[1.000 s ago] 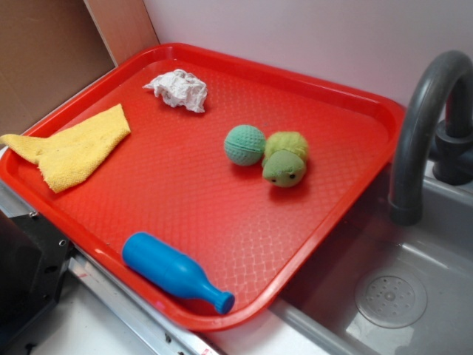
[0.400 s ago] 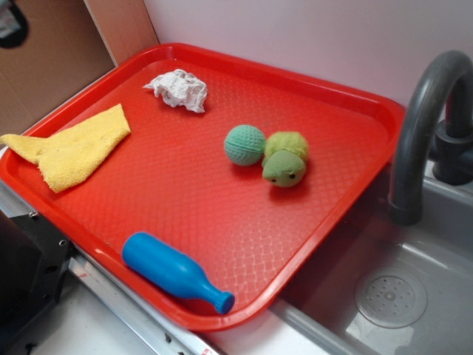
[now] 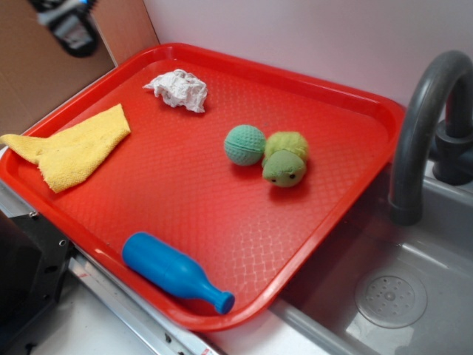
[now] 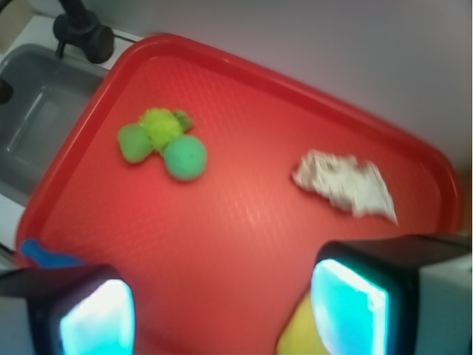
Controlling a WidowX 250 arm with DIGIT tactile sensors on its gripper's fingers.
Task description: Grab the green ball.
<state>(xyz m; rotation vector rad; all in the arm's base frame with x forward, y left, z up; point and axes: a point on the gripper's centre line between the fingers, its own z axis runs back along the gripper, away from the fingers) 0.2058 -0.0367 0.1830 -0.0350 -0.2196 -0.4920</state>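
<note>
The green ball (image 3: 244,144) sits on the red tray (image 3: 347,111), touching the plush toy (image 3: 285,158); the gripper (image 4: 222,307) hovers well apart, jaws open and empty; a crumpled rag (image 3: 177,89) lies between.

claw (image 4: 222,310) open above red tray (image 4: 244,222), green ball (image 4: 185,157) w/ plush toy (image 4: 151,133)

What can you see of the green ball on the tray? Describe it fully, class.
The green ball is small, round and teal-green, with a dimpled, knitted-looking surface. It rests whole and unheld on the red tray, right of centre in the exterior view. The fuzzy yellow-green plush toy sits against its right side. Nothing else touches it.
</note>
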